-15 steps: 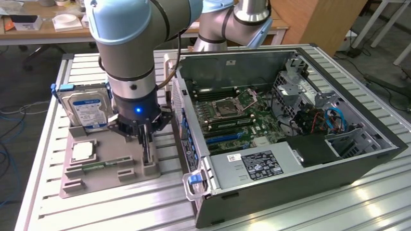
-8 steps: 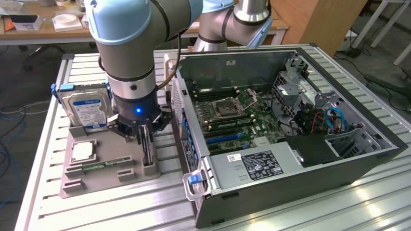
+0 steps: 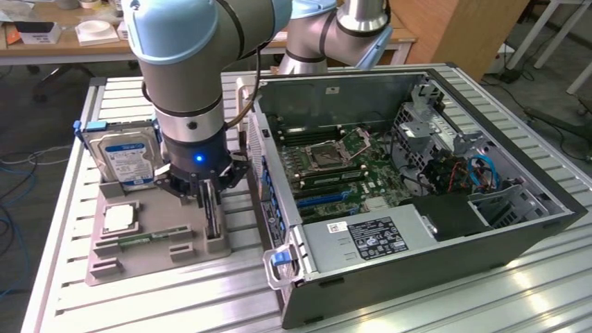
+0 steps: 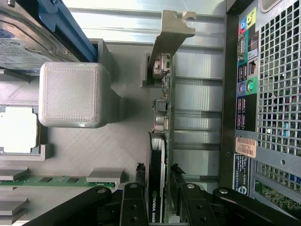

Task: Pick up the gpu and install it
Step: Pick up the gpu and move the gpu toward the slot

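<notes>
One card matters here: the gpu (image 4: 159, 141) stands on edge in a slot along the side of the grey tray (image 4: 117, 150) that faces the computer case (image 4: 230, 94). Its silver bracket (image 4: 171, 28) is at the tray end where the hard drive (image 3: 129, 156) stands. The gripper (image 4: 157, 170) straddles the card's other end, with its fingers (image 4: 134, 202) set narrowly apart and apparently not yet pressing. A good grip would likely mean closing squarely on the black cooler, centred. The card should then leave the tray slot straight upward, since tilting could bind it or knock the case just beside the tray.
</notes>
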{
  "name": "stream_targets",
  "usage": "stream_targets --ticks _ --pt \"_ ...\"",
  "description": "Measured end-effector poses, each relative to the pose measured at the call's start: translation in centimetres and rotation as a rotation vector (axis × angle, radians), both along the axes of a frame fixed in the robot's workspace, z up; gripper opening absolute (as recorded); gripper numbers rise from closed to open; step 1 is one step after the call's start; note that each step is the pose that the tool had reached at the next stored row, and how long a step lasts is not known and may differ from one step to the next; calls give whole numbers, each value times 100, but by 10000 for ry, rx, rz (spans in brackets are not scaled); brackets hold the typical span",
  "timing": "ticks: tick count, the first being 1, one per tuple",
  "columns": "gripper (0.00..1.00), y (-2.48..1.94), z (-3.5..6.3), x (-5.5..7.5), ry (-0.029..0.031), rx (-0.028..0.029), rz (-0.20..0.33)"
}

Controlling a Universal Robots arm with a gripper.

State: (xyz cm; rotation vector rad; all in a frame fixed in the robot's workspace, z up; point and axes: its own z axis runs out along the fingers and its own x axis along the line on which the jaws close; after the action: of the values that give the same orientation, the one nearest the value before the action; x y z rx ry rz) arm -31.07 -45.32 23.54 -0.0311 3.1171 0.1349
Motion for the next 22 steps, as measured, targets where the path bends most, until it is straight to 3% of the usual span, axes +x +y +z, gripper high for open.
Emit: stream_targets --ticks 1,4,8,17,19,20,22 --pt "35 6 -1 0 1 -1 1" --pt "35 79 -33 1 1 12 3" --pt "35 84 -62 -1 1 62 1" --pt "35 84 -62 -1 0 67 1" --pt "33 84 -62 -1 1 68 1" --pt "27 84 -62 -1 1 68 0" --pt "27 84 -62 -1 1 68 1"
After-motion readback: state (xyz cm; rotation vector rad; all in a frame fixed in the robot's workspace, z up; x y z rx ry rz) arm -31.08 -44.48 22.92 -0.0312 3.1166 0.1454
